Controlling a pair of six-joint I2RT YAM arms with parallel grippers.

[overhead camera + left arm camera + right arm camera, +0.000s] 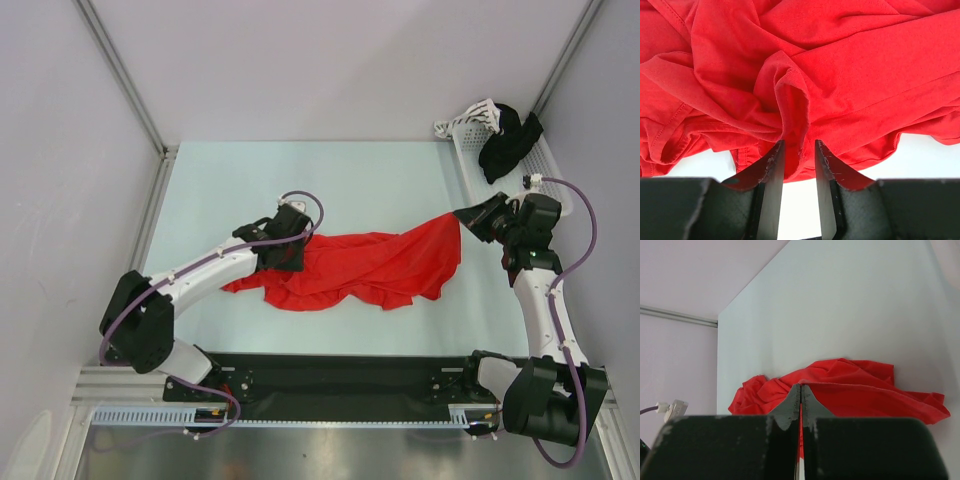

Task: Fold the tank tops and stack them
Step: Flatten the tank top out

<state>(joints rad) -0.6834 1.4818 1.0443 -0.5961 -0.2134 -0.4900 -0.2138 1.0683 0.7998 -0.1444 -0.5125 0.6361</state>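
Note:
A bright red tank top [370,265] lies crumpled across the middle of the table. My left gripper [295,255] is at its left end. In the left wrist view its jaws [799,147] stand a little apart, with a raised fold of the red tank top [850,65] between them. My right gripper [465,222] holds the garment's right corner lifted off the table. In the right wrist view this gripper [801,387] is shut, a thin red strip shows between its fingers, and the rest of the tank top [865,390] stretches away from it.
A white mesh basket [545,165] stands at the back right corner with a black garment [510,140] draped in it. Grey walls close the table on the left, right and back. A black strip runs along the near edge between the arm bases.

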